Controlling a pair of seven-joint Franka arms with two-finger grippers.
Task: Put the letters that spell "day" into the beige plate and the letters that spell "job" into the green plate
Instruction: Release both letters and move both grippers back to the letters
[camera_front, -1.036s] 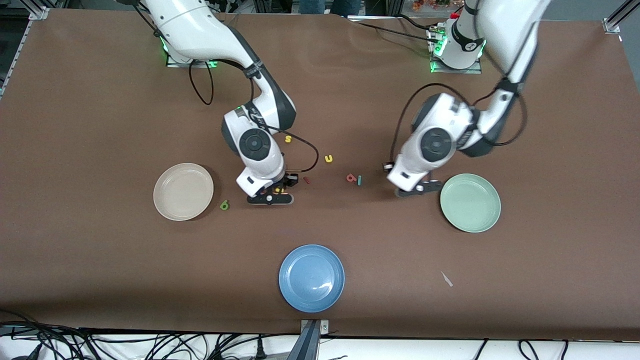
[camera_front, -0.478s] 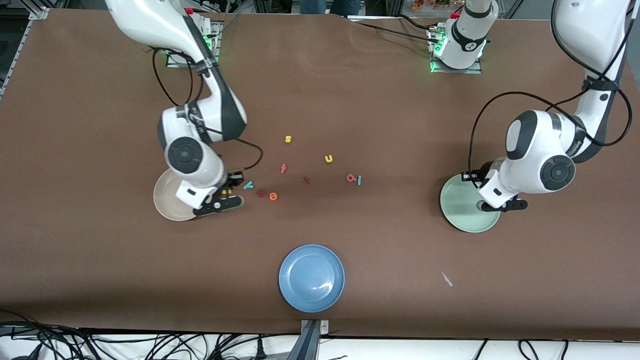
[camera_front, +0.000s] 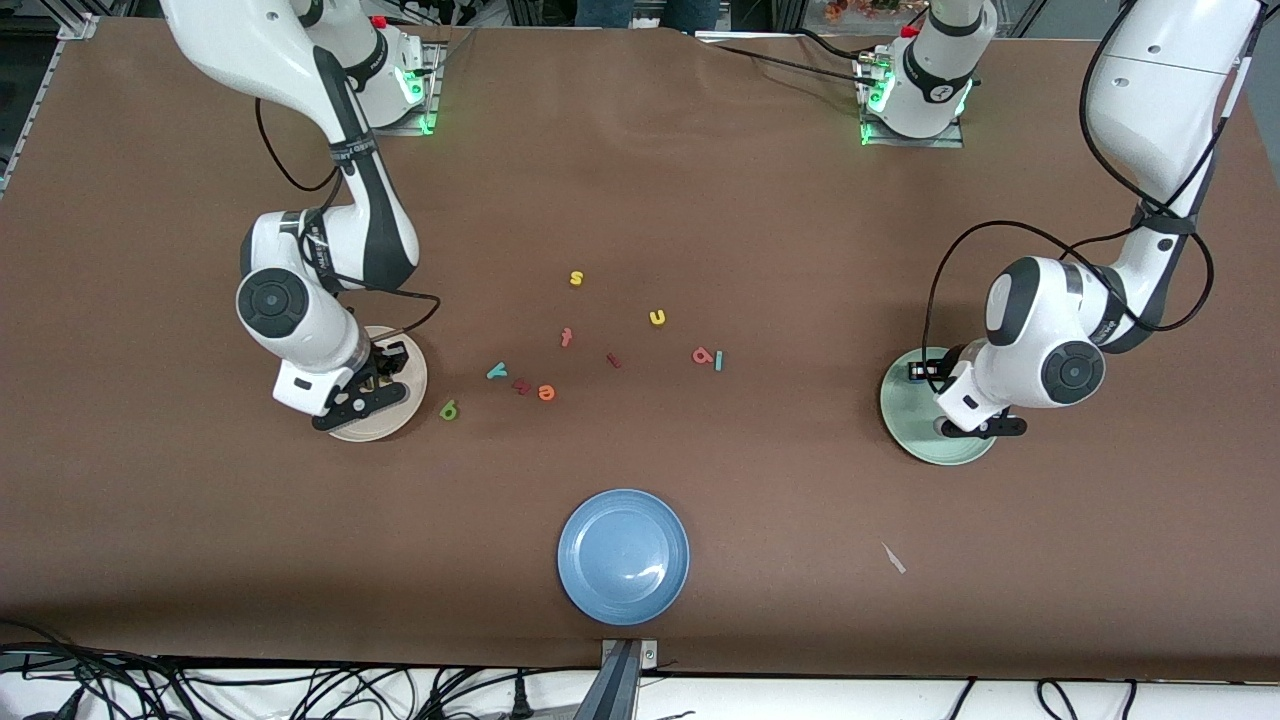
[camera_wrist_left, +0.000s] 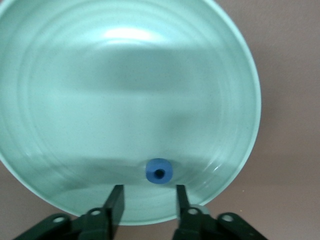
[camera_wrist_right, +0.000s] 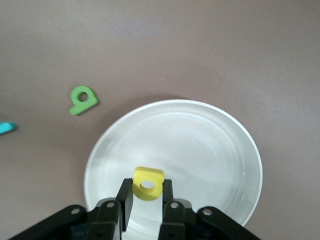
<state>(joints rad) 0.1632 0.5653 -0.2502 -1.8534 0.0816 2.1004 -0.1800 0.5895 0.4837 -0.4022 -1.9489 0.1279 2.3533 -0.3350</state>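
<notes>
The right gripper hangs over the beige plate, toward the right arm's end of the table. Its fingers are clenched on the yellow d, which the right wrist view shows above the plate's bowl.

Just beside that plate, on the table, lies the green letter. The teal y lies next, with a dark red letter and an orange round letter beside it.

Around the middle sit a salmon t, a yellow s, a dark red stick and a yellow u. The salmon b and teal j lie side by side.

The blue plate is nearest the camera.

The left gripper hangs over the green plate, toward the left arm's end. Its fingers are parted and released. In the left wrist view the blue o sits free between and past the fingertips, inside the plate.
</notes>
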